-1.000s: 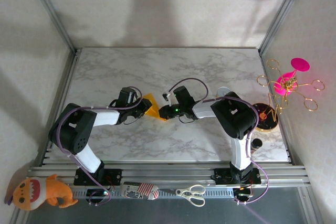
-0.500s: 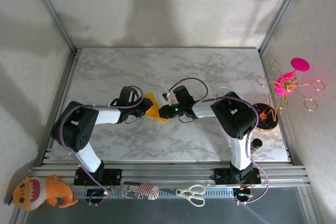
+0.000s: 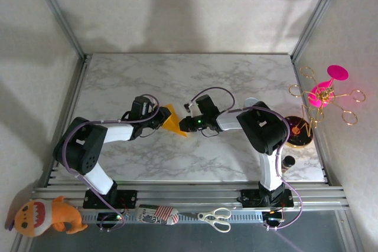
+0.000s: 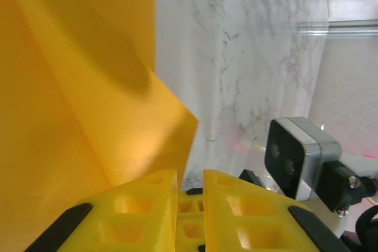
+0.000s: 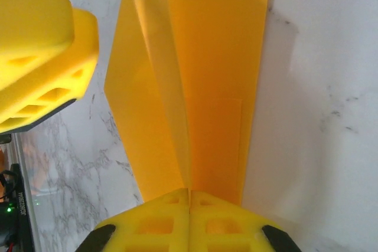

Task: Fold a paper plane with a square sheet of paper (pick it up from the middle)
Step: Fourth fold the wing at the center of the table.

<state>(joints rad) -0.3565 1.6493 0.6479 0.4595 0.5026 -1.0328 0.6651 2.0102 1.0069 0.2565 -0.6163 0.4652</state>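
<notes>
The paper plane [image 3: 172,120] is a folded orange-yellow sheet with a lengthwise crease, held just above the marble table [image 3: 195,75] between the two arms. My right gripper [image 3: 185,126] is at its narrow lower-right end. In the right wrist view its fingers are pressed together [image 5: 189,192] with the plane's [image 5: 201,75] crease running into the seam. My left gripper [image 3: 160,115] is at the plane's left side. In the left wrist view its jaws [image 4: 189,175] stand a narrow gap apart, and the plane's [image 4: 77,87] edge runs down to the left finger [image 4: 142,205].
A pink and gold wire stand [image 3: 323,94] and a dark round base [image 3: 297,131] sit at the right edge. Scissors [image 3: 215,217], a striped pouch [image 3: 158,213] and an orange plush toy [image 3: 47,216] lie on the front rail. Metal frame posts border the table.
The left jaws have narrowed a little. The right jaws have pressed fully together. The paper has stayed in about the same place.
</notes>
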